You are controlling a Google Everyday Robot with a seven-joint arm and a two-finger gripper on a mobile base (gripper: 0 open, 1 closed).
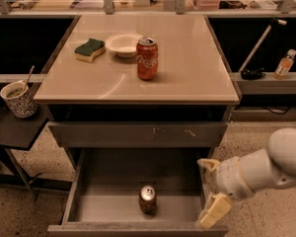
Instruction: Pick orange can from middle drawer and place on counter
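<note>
The orange can [148,199] stands upright on the floor of the open middle drawer [108,194], near its front edge and about centred. The counter [192,58] is the pale beige top above it. My gripper [208,189] is low at the right, over the drawer's right side wall, about a can's width or more to the right of the orange can. Its pale fingers [215,210] are spread apart and hold nothing. The white arm [271,164] reaches in from the right edge.
On the counter stand a red Coca-Cola can [147,58], a white bowl [123,44] and a green-yellow sponge [90,49]. A scuffed closed drawer front [138,134] sits above the open drawer. A mug [18,98] stands on a dark side table at left; a bottle [284,64] is at right.
</note>
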